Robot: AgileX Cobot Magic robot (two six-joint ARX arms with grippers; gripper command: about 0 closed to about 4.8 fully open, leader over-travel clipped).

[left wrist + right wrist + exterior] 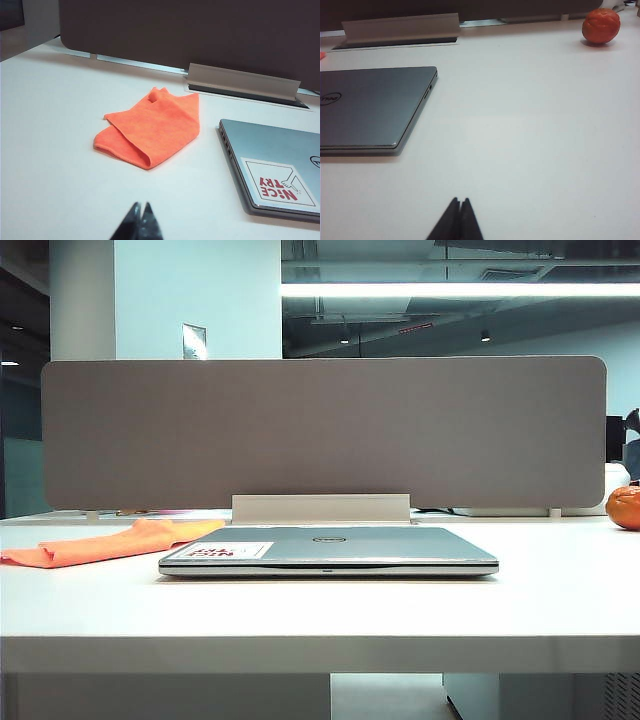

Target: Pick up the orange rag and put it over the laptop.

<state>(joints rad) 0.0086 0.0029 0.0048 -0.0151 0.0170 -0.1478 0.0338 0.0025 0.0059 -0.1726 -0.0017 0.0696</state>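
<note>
The orange rag (110, 541) (150, 127) lies folded and wrinkled on the white table, to the left of the laptop. The silver-grey laptop (328, 548) (280, 167) (370, 107) is closed and flat at the table's middle, with a white sticker with red letters (277, 186) on its lid. My left gripper (141, 206) is shut and empty, hovering short of the rag on the near side. My right gripper (459, 201) is also shut and empty, over bare table to the right of the laptop. Neither gripper shows in the exterior view.
A grey divider panel (320, 430) with a pale metal bracket (320, 508) stands along the table's back edge. A round glossy orange ball-like object (625, 507) (601, 25) sits at the far right near the panel.
</note>
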